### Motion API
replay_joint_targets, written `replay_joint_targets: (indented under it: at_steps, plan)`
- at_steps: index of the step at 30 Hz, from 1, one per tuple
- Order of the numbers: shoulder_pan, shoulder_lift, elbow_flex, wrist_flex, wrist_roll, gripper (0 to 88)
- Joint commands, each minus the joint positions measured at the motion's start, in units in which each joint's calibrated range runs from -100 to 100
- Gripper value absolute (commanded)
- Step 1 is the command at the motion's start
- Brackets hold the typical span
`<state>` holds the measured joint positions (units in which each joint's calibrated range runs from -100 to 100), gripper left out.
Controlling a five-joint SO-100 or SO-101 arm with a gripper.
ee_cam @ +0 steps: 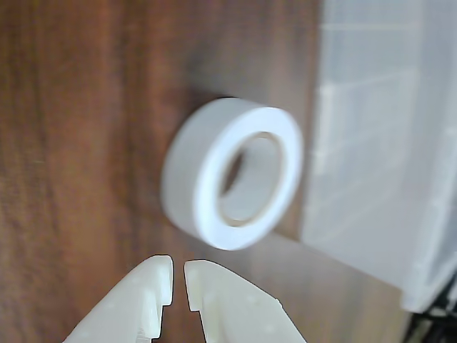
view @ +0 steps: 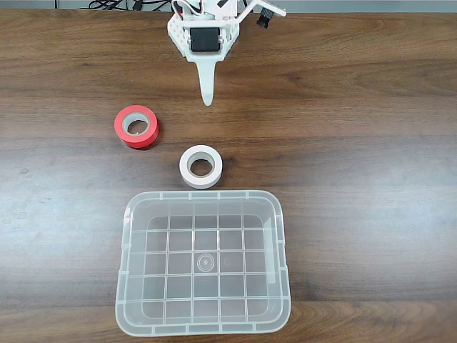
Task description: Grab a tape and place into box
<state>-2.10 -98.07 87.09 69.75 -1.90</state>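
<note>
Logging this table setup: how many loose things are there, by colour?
White: 1, the tape
Red: 1, the red roll
Clear: 1, the box
Total: 3

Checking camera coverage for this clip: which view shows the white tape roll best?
The fixed view: the white tape lies sharp and whole on the table, between the gripper and the box. The wrist view shows the tape larger but blurred, just ahead of the nearly closed fingertips.
</note>
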Motion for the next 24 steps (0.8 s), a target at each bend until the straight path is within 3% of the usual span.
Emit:
replay_joint_targets:
  at_steps: [1, 8, 24]
  plan:
    - [0.20, 0.17, -9.78, 0.03, -0.73, 1.3]
    - [0.27, 3.87, -14.69, 0.46, -3.05, 1.2]
    - [3.49, 54.63, -47.28, 1.14, -2.58, 1.3]
